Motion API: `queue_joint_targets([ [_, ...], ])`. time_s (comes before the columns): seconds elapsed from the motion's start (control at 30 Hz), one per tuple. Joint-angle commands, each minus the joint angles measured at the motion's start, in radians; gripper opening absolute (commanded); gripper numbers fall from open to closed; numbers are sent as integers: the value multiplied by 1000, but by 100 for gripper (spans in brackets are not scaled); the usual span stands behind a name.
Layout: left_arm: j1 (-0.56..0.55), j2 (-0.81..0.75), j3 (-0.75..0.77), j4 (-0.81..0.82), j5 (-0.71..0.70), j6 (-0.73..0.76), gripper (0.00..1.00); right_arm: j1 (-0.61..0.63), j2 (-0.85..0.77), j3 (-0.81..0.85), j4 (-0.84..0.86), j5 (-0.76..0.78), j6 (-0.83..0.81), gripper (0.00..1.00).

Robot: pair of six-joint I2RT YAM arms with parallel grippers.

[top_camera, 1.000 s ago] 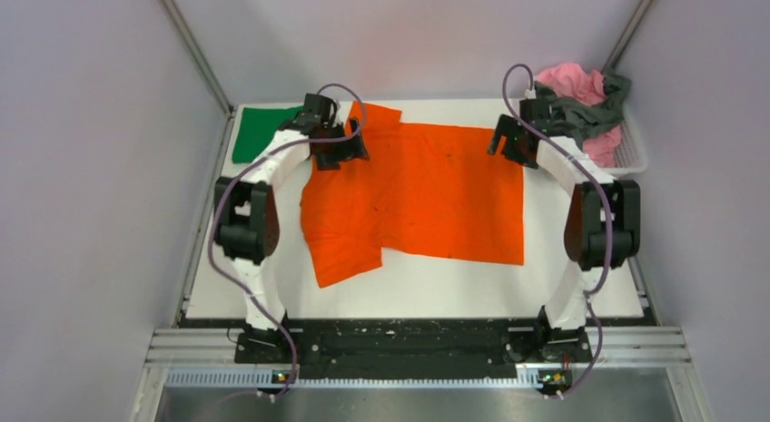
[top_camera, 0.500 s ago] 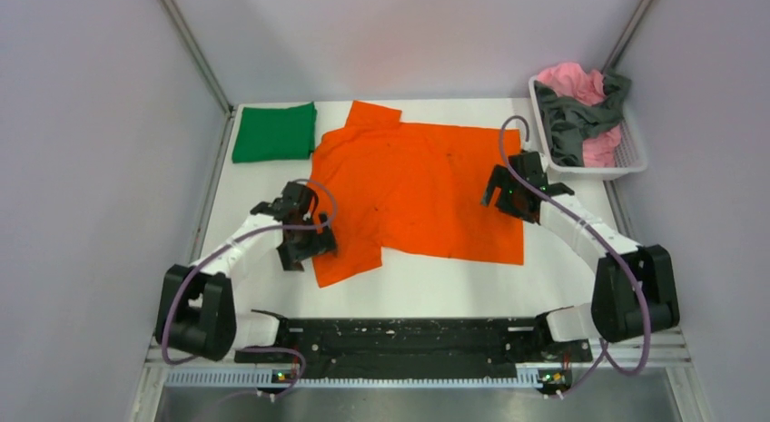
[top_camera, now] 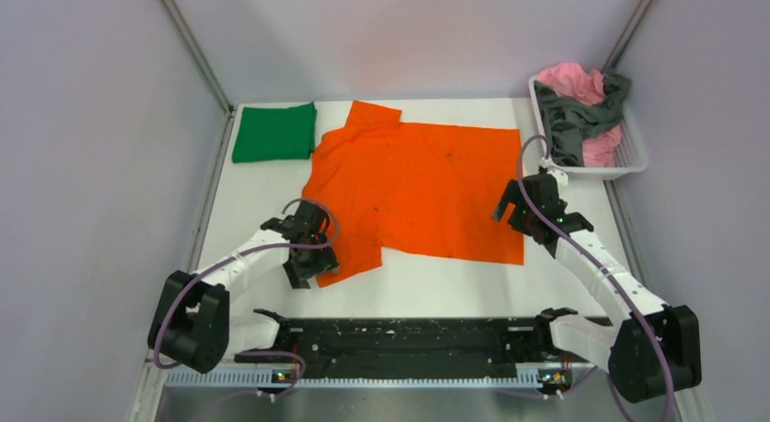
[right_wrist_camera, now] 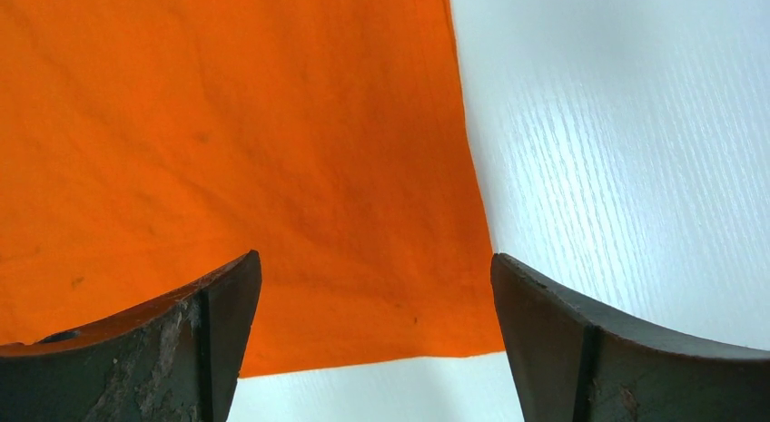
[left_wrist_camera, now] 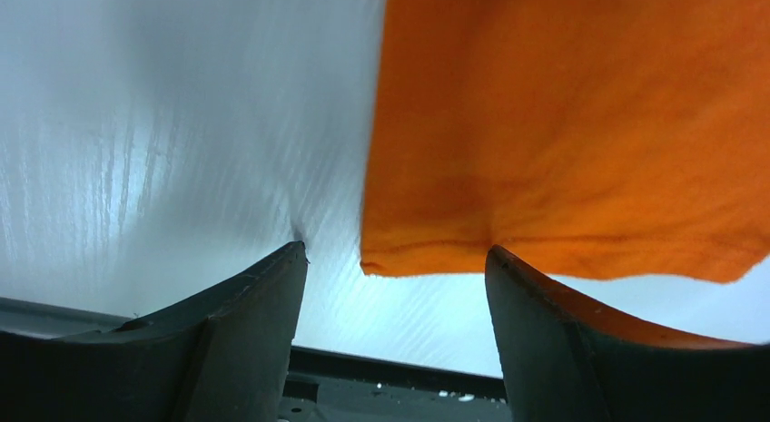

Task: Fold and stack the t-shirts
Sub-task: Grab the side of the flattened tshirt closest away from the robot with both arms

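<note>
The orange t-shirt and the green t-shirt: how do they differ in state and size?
The orange t-shirt is spread open, sleeves showing; the green t-shirt is folded into a rectangle. The orange one covers far more of the table than the green one. The orange one lies mid-table, the green one at the far left corner. Both lie flat.

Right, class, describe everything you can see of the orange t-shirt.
The orange t-shirt is plain, soft-looking cloth with a few dark specks, spread flat on the white table. One sleeve points to the far edge; the other lies near left. The open left tool is at that sleeve's hem, the open right tool at the near right corner.
</note>
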Motion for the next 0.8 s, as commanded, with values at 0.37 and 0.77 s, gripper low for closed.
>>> queue_joint_targets([
  [0.37, -21, 84, -49, 142, -4, -90, 33, -4, -154, -52, -85, 63, 3, 94],
  [0.77, -60, 29, -67, 98, 5, -146, 0, -3, -184, -122, -208, 65, 124, 93],
])
